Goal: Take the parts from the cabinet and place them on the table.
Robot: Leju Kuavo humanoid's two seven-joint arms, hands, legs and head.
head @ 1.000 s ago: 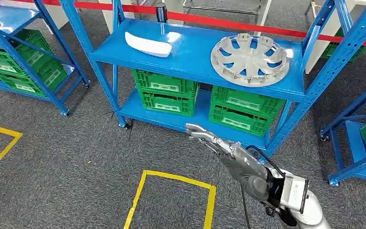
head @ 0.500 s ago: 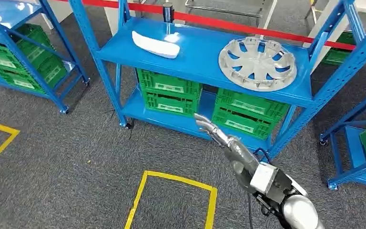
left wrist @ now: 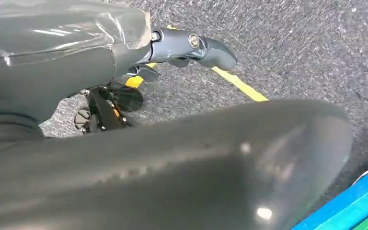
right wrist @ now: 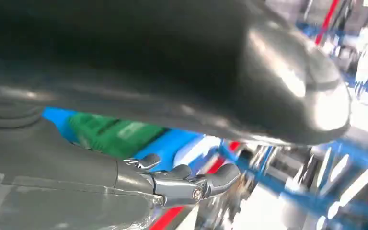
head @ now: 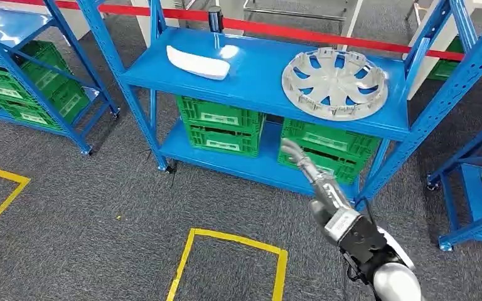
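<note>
On the upper shelf of the blue cabinet (head: 257,78) lie a silver hubcap (head: 334,83) at the right and a white curved part (head: 198,63) at the left. My right hand (head: 298,157) reaches forward below that shelf, in front of the green crates, fingers stretched out and holding nothing. It sits well below the hubcap and touches neither part. In the right wrist view the right hand (right wrist: 187,182) has its fingers extended in the air. My left hand (left wrist: 191,45) hangs over the grey floor, holding nothing.
Green crates (head: 219,122) (head: 326,147) fill the cabinet's lower shelf. Another blue rack with green crates (head: 25,81) stands at the left, a third rack (head: 477,188) at the right. A yellow taped square (head: 229,263) marks the grey carpet in front. Red barrier tape (head: 301,30) runs behind.
My right arm has swung to the right and farther forward, its hand moving from the cabinet's lower edge to the front of the right crates. The parts have not moved.
</note>
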